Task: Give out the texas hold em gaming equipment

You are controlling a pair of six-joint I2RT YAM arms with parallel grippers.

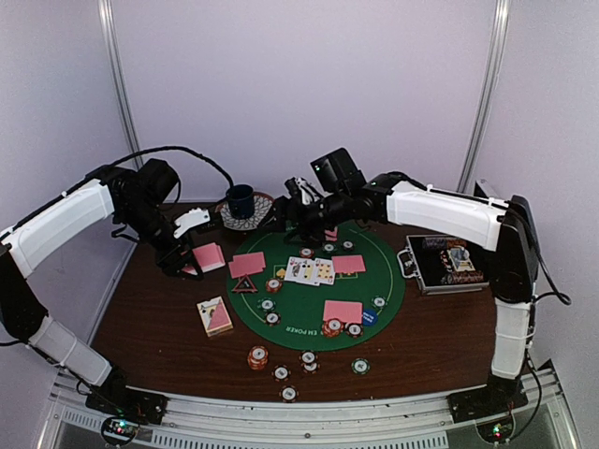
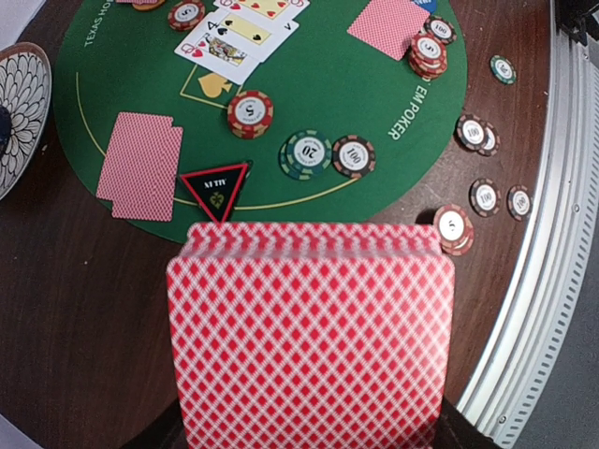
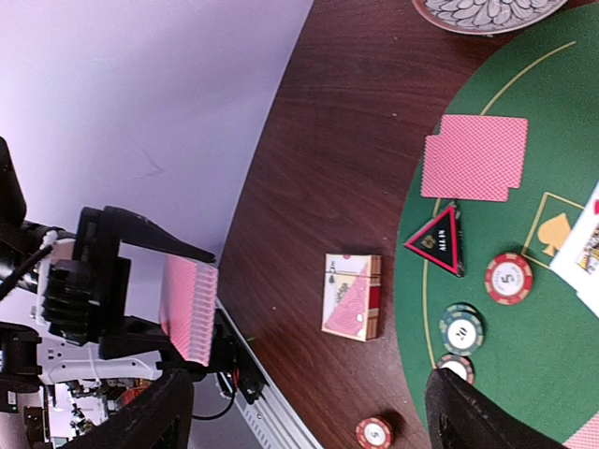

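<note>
The step in hand looks like dealing off the deck. To do it well the left gripper (image 1: 190, 265) should hold the deck of cards (image 2: 309, 337) steady, so the right gripper (image 3: 309, 412) can pinch only the top card by an edge and slide it off without fanning the rest. The left jaws are clamped on that deck, pink backs showing, over the wood table (image 1: 150, 318) just beside the left edge of the green mat (image 1: 301, 304). The right jaws stand wide apart with nothing between them, over the far side of the mat and well apart from the deck. Just past the deck lies the small black triangle (image 2: 215, 190) at the mat's rim, with a face-down pair of cards (image 2: 140, 166) beside it. Further in are face-up cards (image 2: 239, 37) at the middle, other face-down cards and stacks of chips (image 2: 318, 154). A card box (image 3: 351, 296) lies on the wood near the mat, loose chips (image 1: 281, 372) sit along the near edge, and an open case (image 1: 445, 265) rests at the right
</note>
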